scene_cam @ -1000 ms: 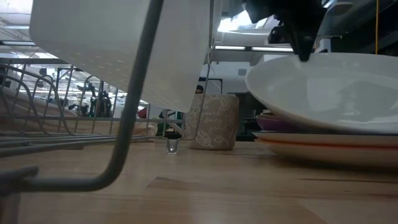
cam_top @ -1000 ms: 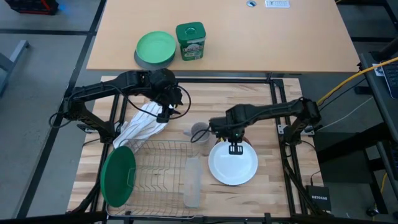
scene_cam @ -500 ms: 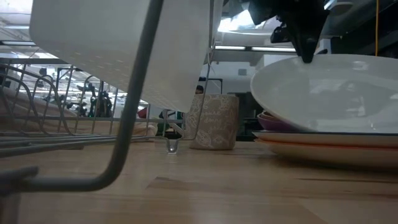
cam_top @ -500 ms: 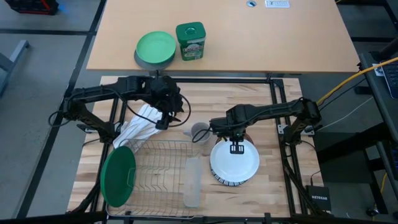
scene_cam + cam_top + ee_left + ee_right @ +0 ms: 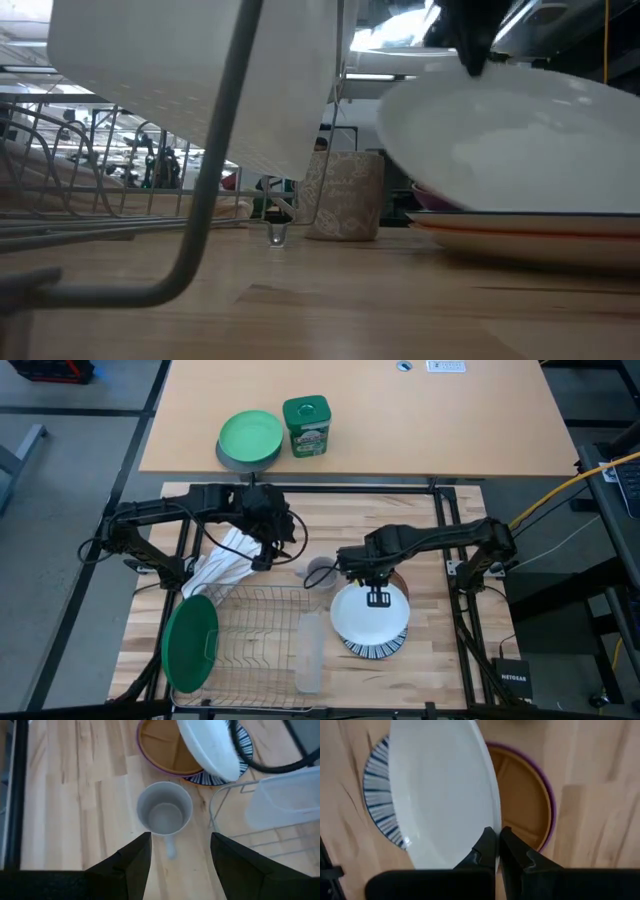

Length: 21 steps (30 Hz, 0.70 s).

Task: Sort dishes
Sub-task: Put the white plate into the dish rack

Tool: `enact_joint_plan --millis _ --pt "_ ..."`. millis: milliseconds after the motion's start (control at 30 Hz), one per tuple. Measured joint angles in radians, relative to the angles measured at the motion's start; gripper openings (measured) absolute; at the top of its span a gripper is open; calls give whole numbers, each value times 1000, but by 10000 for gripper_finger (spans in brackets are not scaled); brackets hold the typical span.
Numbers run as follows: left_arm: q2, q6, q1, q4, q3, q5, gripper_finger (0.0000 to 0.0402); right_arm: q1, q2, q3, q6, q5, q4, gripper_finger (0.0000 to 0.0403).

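Observation:
My right gripper [image 5: 378,596] is shut on the white plate [image 5: 368,616], which is tilted over a stack of plates. Under it show the blue-and-white striped plate [image 5: 377,805], the brown plate [image 5: 520,800] and a purple rim [image 5: 548,795]. An orange-patterned plate [image 5: 520,238] lies at the bottom of the stack. The large dark green plate [image 5: 190,643] stands on edge at the left end of the dish rack [image 5: 265,628]. My left gripper [image 5: 180,837] hovers open above the table, near the small grey mug [image 5: 165,812]. My right gripper pinches the white plate's far rim [image 5: 492,820] between its two fingers, coming from above and pointing down. The plate tilts with its far rim raised. Its near edge [image 5: 520,205] looks to rest on the stack below.
A white cloth [image 5: 230,560] lies left of the mug, under my left arm. A clear plastic tub [image 5: 310,650] hangs on the rack's right end. On the far table stand a light green plate on a grey bowl [image 5: 250,438] and a green tin [image 5: 306,426].
My right gripper has raised the white plate's far rim. The plate now tips more steeply, uncovering the striped plate at the near side and the brown plate at the far side. The stack below has stayed put.

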Motion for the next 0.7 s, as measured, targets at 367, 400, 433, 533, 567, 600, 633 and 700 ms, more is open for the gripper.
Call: enact_joint_plan --millis 367,400,433,533,567,600,633,700 --pt "85 -125 -90 119 1 -7 194 -2 0 142 -2 82 -10 6" --pt "98 -126 -97 138 1 -21 194 -2 0 149 -3 84 -11 6" --pt "113 -126 -102 159 1 -44 194 -2 0 153 -3 85 -10 5" --pt "155 -136 -116 223 1 -92 194 -2 0 156 -3 93 -10 4" --pt "169 -142 -119 247 1 -97 194 -2 0 156 -3 93 -10 4" --pt "181 -151 -121 275 1 -100 194 -2 0 156 -3 93 -9 4" --pt "193 -161 -122 300 1 -100 194 -2 0 156 -3 93 -9 4" --pt "211 -183 -126 342 1 -101 194 -2 0 156 -3 93 -9 4"
